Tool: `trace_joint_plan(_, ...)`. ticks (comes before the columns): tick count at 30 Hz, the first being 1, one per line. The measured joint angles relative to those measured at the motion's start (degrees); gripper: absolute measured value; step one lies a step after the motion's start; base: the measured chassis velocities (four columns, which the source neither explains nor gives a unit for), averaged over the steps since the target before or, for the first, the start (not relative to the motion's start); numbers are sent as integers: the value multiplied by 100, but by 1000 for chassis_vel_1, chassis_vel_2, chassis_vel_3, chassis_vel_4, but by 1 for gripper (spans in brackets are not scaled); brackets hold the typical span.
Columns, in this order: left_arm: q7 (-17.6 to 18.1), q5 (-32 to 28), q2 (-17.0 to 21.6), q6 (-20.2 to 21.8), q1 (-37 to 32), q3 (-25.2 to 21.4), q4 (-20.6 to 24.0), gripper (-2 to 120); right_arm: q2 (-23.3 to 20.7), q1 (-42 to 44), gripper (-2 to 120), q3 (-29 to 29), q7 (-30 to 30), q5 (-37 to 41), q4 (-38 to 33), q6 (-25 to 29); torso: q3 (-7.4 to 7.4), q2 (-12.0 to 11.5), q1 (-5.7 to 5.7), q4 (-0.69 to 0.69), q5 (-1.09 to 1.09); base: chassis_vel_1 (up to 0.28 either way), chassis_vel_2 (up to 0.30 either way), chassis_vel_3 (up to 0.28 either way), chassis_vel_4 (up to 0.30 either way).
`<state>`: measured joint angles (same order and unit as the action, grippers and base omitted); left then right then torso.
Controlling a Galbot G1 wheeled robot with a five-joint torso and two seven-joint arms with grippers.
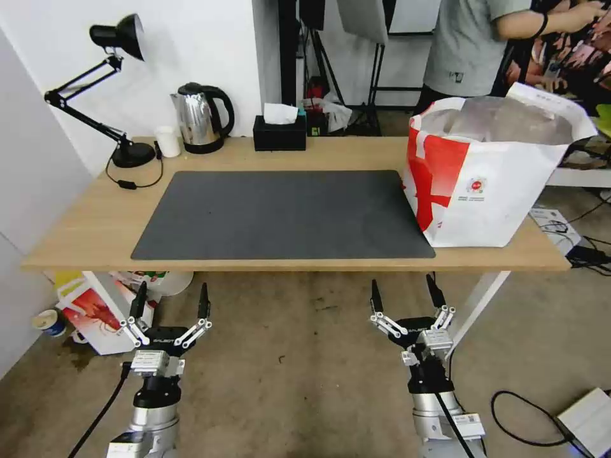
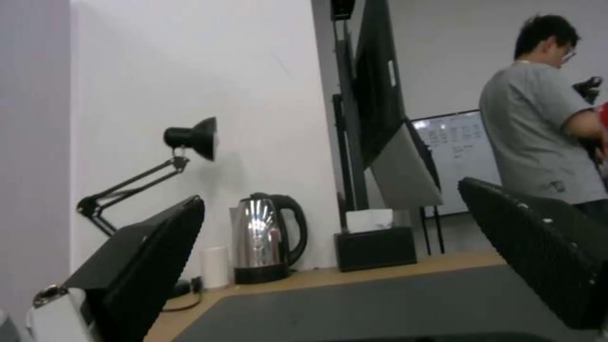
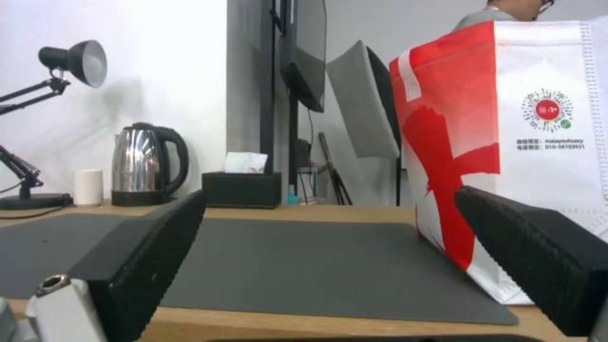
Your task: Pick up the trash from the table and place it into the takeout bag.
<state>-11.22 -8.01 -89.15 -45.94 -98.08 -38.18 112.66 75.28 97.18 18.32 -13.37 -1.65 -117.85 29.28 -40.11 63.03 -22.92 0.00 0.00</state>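
Light-wood tabletop (image 1: 305, 156) bears my white-and-red takeout bag (image 1: 490, 184), small print unreadable; left tool (image 1: 170, 304) and right tool (image 1: 408, 296) gape empty.

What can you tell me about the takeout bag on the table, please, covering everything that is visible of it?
The takeout bag is large and white, seemingly of woven fabric, with a bold red pattern on its side, a small round red logo and small print on its front. It stands upright, its mouth wide open, showing crumpled translucent plastic inside. It sits at the right end of the table, its base overlapping the right edge of the dark grey mat. Neither gripper touches it.
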Motion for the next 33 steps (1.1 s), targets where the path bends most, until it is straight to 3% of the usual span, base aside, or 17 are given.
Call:
trace_joint_plan(9,-76,-91,224,58,97,-46,99,100,0,0,100,0,0,0,0,0,0,0,0,0,0,0,0,0,0)
trace_joint_plan(33,-118,-79,195,101,159,-20,126,100,0,0,100,0,0,0,0,0,0,0,0,0,0,0,0,0,0)
